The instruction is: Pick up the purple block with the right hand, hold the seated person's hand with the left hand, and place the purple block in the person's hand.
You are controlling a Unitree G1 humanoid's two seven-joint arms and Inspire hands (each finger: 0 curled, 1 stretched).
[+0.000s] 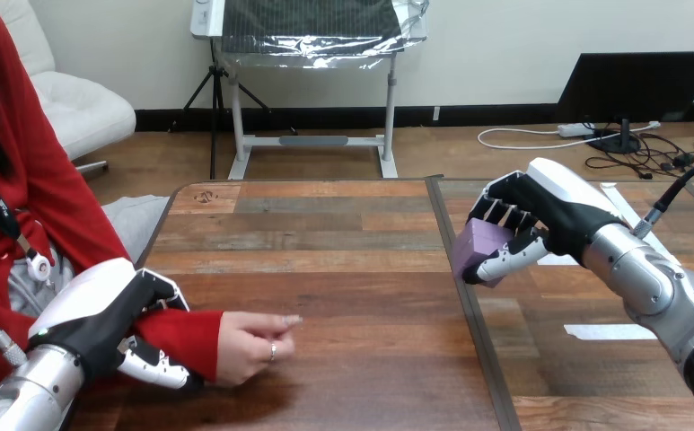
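The robot's right hand (540, 220) clasps the one purple block (476, 244) over the table's (325, 233) right half, well apart from the person's hand (249, 346), which rests with its fingers loosely curled. The left hand (109, 314) wraps the person's forearm (195, 328). Unless that palm opens, the block could glance off the knuckles and tumble. Two robot hands, one person's hand.

1. The purple block (478, 250) — a small lilac cube — sat over the worktop's (325, 233) right half, clasped in the right robot hand (540, 215).
2. The person's hand (251, 346) lay loosely curled on the worktop — its red-sleeved wrist (190, 332) gripped by the left robot hand (109, 314).
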